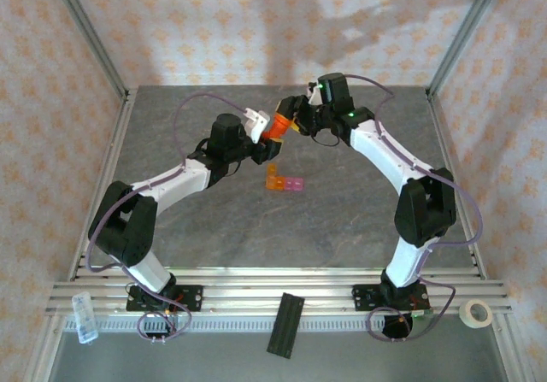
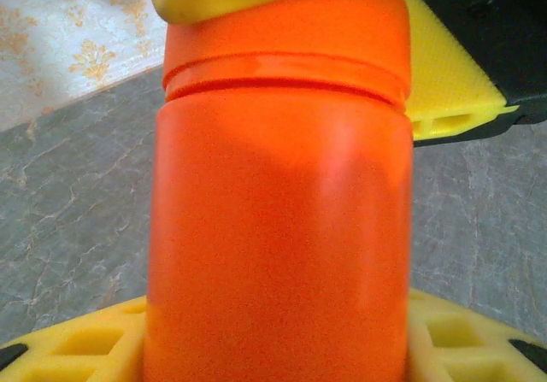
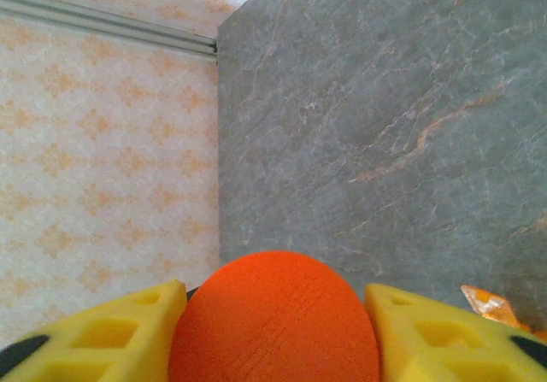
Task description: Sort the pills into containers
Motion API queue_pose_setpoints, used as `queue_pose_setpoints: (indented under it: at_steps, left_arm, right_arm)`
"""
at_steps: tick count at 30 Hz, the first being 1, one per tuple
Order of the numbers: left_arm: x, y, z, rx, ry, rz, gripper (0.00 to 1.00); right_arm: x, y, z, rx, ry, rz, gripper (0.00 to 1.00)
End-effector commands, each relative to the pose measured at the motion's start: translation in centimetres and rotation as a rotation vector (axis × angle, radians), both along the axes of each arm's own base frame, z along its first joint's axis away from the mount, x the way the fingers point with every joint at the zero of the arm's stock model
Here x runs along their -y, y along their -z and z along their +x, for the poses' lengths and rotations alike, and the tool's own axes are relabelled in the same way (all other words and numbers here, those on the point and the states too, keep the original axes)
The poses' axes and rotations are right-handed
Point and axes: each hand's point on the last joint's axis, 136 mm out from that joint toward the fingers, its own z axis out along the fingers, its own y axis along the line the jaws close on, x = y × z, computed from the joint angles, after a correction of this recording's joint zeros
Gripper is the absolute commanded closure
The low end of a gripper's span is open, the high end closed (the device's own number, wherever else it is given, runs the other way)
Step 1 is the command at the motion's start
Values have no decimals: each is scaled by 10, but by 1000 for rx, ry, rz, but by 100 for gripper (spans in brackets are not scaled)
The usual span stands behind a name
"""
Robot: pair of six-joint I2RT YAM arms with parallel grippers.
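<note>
An orange bottle (image 1: 275,129) hangs above the middle back of the table, held between both arms. My left gripper (image 1: 268,141) is shut on the bottle's body (image 2: 278,228), its yellow fingers (image 2: 77,348) pressed against either side. My right gripper (image 1: 291,119) is shut on the bottle's cap (image 3: 273,322), with its yellow pads (image 3: 111,339) against the cap's sides; they also grip the cap (image 2: 286,40) in the left wrist view. The containers (image 1: 284,181), an L-shaped group of orange and pink cells, lie on the table below the bottle. The pills are hidden.
The grey marble-patterned table (image 1: 342,228) lies open all around the containers. A black flat piece (image 1: 286,324) lies across the front rails, a tape roll (image 1: 475,314) sits at the front right and a clear plastic box (image 1: 83,318) at the front left. Patterned walls and metal posts enclose the table.
</note>
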Motion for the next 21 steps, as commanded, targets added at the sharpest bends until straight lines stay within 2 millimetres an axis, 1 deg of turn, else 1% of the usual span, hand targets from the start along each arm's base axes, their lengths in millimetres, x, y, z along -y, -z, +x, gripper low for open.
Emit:
queue_pose_setpoints:
  at_steps: [1,3,6,7,9,12,14,16,18,19,20,21]
  left_arm:
    - [2,-35,2,78,-7,-38,100]
    - [2,-37,4,74,-18,-59,100]
    - [3,-46,4,59,-6,-128,100]
    - [4,-49,4,49,11,-160,100]
    - [7,-62,1,25,66,-263,100]
    - [9,-82,-3,-6,130,-409,100]
    - [10,-91,-4,-8,159,-468,100]
    - [11,-92,-5,-14,167,-477,100]
    - [9,-87,-2,-15,148,-459,100]
    - [7,-83,0,-14,129,-441,100]
    - [6,-78,2,-14,112,-417,100]
    - [3,-72,4,-18,92,-388,100]
  right_arm:
    - [-3,-7,3,49,-5,10,59]
    - [-3,-5,1,51,-13,7,62]
    - [-4,-11,1,104,-50,17,64]
    - [-4,-15,1,134,-76,25,64]
    - [-5,-23,-1,221,-160,44,64]
    - [-3,-30,-6,307,-272,111,63]
    - [-2,-32,-9,318,-315,154,63]
    - [0,-33,-9,317,-325,153,62]
    - [2,-36,-7,310,-315,146,58]
    - [4,-38,-6,309,-301,143,52]
    - [9,-41,-3,306,-266,131,42]
    - [15,-44,-1,307,-229,121,34]
